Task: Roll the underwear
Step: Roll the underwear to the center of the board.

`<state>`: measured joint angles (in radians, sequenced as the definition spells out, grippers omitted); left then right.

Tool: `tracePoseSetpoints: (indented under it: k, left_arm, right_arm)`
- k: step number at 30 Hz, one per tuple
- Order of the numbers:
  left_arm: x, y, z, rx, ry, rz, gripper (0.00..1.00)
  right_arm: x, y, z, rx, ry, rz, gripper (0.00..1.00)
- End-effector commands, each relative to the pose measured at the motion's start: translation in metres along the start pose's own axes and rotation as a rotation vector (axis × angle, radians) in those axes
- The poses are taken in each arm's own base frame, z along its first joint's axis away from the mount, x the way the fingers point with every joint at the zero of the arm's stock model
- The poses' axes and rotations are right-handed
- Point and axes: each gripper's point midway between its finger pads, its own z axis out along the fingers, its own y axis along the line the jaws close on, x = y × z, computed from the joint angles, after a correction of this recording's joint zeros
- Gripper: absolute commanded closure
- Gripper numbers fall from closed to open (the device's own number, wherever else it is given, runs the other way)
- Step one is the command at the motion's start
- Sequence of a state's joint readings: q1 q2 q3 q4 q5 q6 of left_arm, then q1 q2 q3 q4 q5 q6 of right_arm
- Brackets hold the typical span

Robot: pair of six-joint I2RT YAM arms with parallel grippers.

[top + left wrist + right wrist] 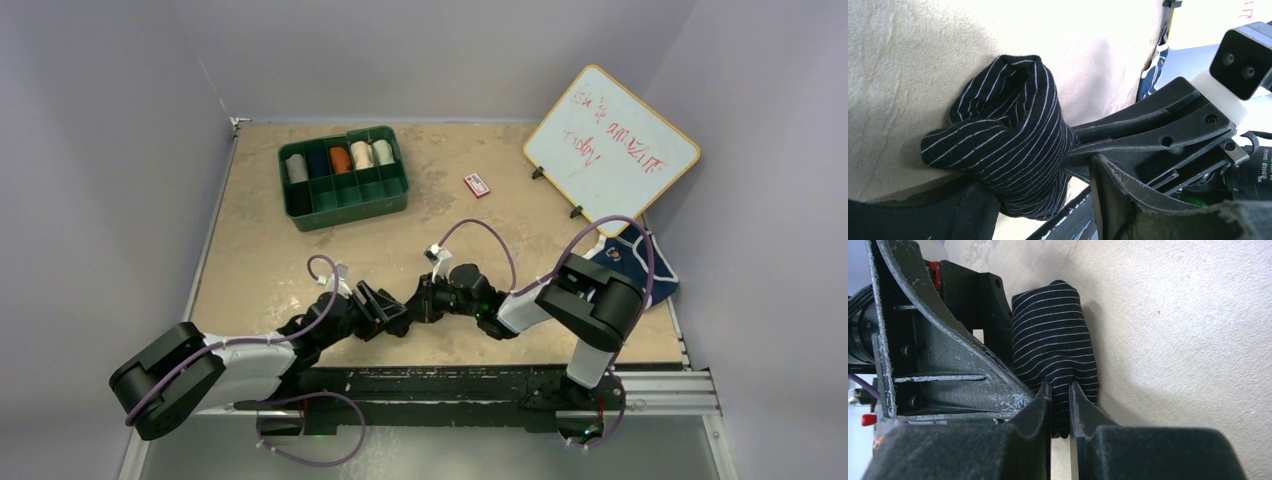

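At the near edge of the beige tabletop [470,230], your black pinstriped cloth brief [1013,140] sits wound into a fat roll between both arms. The right fingers [1035,410] are narrow, pinching one fold of it. The left fingers [1148,215] stand wide on either side, and you cannot tell whether they press it. That thin pinch is your risk: tug hard and the fold may slip free or pull the roll loose, and a nudge toward you could tip it off the edge. The crowded fingers could also clash. The navy blue cloth brief [665,275] lies unrolled at the right edge. Behind are a green compartment tray [345,215] of rolled cloths, a red-and-white card [477,184], a scrawled whiteboard [612,150] and pale grey walls.
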<state>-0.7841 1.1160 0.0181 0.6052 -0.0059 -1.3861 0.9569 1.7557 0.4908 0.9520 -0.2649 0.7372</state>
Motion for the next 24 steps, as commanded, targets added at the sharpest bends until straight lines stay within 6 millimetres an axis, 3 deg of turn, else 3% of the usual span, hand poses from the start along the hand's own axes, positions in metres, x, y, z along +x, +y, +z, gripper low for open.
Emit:
tracePoseSetpoints:
  k: [1, 7, 14, 20, 24]
  left_arm:
    - [-0.012, 0.043, -0.001, -0.137, -0.094, -0.005, 0.4]
    - [-0.032, 0.057, -0.006, -0.186, -0.226, -0.127, 0.39]
    - [-0.047, 0.058, -0.009, -0.189, -0.322, -0.258, 0.39]
    - [-0.041, 0.054, -0.001, -0.261, -0.267, -0.179, 0.4]
    - [-0.024, 0.05, 0.007, -0.288, -0.152, -0.073, 0.48]
  right_arm:
    - [0.111, -0.033, -0.03, 0.106, 0.392, 0.151, 0.88]
    - [0.112, -0.034, -0.031, 0.11, 0.387, 0.153, 0.87]
    - [0.11, -0.035, -0.029, 0.112, 0.387, 0.142, 0.87]
    - [0.106, -0.035, -0.027, 0.112, 0.373, 0.124, 0.87]
    - [0.104, -0.033, -0.029, 0.116, 0.369, 0.123, 0.87]
